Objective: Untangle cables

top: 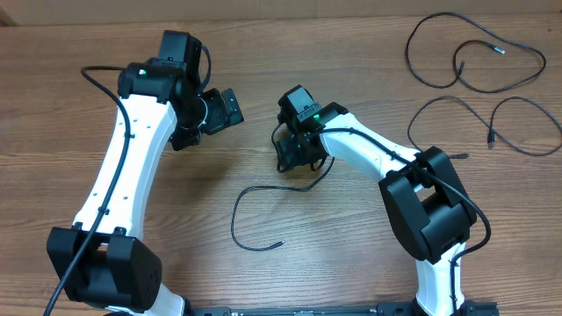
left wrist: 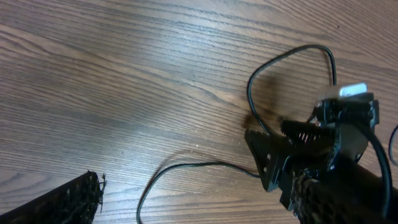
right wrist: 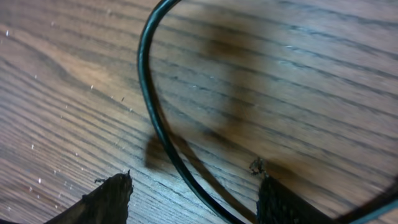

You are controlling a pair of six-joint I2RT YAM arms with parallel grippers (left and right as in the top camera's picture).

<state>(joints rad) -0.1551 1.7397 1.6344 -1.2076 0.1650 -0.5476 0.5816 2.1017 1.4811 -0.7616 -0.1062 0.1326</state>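
Observation:
One thin black cable [top: 239, 200] lies in the middle of the table, curling from under my right gripper [top: 295, 163] to a free end near the front. In the right wrist view this cable [right wrist: 149, 112] runs between the two fingertips [right wrist: 109, 199], which stand apart and do not pinch it; the right gripper [right wrist: 193, 202] is open. My left gripper [top: 230, 107] hovers open to the left, holding nothing. The left wrist view shows the cable [left wrist: 186, 165] on the wood and the right gripper [left wrist: 292, 149] over its loop. Two more cables [top: 479, 54] [top: 505, 123] lie apart at the far right.
The wooden table [top: 369, 53] carries nothing else. The white right arm [top: 378, 154] reaches from the front right, the white left arm [top: 123, 167] from the front left. Thick black arm wiring [top: 97, 75] loops beside the left arm.

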